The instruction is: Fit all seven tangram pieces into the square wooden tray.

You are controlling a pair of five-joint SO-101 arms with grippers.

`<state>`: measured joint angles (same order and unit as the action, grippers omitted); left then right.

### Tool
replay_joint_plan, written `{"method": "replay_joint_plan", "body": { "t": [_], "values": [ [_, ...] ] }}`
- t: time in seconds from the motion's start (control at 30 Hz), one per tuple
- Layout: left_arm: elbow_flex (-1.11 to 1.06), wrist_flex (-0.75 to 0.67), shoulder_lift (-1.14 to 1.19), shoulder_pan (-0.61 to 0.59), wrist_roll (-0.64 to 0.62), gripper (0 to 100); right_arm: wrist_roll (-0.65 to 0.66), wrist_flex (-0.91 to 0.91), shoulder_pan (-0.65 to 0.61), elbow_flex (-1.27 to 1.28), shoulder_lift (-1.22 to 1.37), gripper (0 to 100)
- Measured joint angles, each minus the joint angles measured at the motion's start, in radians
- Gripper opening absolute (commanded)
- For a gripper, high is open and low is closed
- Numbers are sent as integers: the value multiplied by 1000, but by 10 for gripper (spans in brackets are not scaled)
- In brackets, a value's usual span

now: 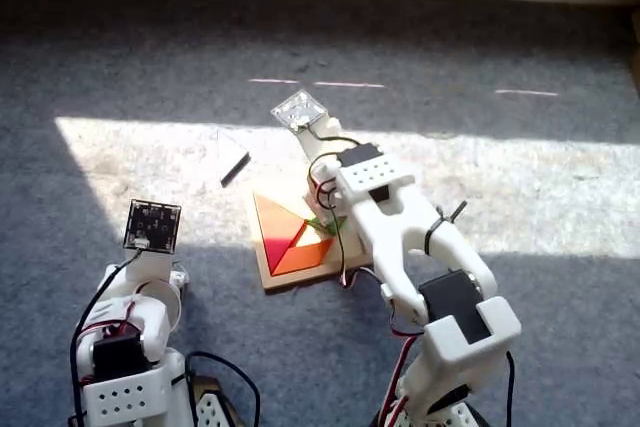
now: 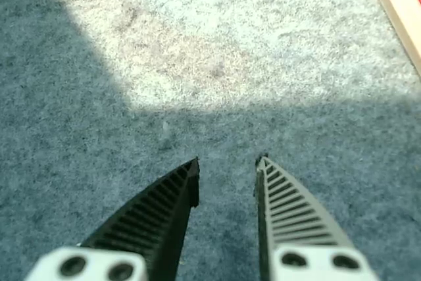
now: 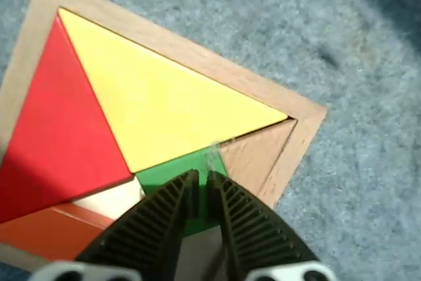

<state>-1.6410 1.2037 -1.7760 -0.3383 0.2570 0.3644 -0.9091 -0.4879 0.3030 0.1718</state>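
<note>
Already seated in the square wooden tray (image 3: 164, 44) are a large yellow triangle (image 3: 158, 103), a red triangle (image 3: 52, 116), an orange piece (image 3: 46, 231) and a green piece (image 3: 164, 177). One corner shows bare wood. The right gripper (image 3: 202, 177) hangs over the green piece with its jaws almost closed, only a slit between them. The tray rests on grey carpet (image 2: 197, 64). Off to its side, the left gripper (image 2: 227, 161) hovers above the carpet, jaws parted and holding nothing.

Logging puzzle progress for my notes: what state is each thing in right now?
Wooden tray: partly filled, one corner bare.
Red triangle: seated in tray.
Yellow triangle: seated in tray.
Green piece: lying in tray.
Left hand: open, empty, over carpet.
Right hand: nearly shut, over Green piece.
</note>
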Motion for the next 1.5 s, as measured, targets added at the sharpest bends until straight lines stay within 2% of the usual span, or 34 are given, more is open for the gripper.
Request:
{"method": "replay_joint_plan", "body": {
  "t": [0.3, 0.47, 0.67, 0.8, 0.97, 1.17, 1.33, 1.5],
  "values": [
    [0, 0, 0, 0, 0, 155, 0, -239, 0, -147, -31, 4],
    [0, 0, 0, 0, 0, 155, 0, -351, 6, -143, -238, 4],
    [0, 0, 0, 0, 0, 155, 0, -404, 115, 29, -545, 6],
    [0, 0, 0, 0, 0, 155, 0, -405, 218, 207, -703, 33],
    [0, 0, 0, 0, 0, 155, 0, -405, 388, 397, -844, 204],
    [0, 0, 0, 0, 0, 155, 11, -347, 592, 580, -933, 221],
    [0, 0, 0, 0, 0, 155, 219, -207, 644, 709, -937, 221],
    [0, 0, 0, 0, 0, 155, 307, -60, 666, 760, -890, 221]
  ]
}}
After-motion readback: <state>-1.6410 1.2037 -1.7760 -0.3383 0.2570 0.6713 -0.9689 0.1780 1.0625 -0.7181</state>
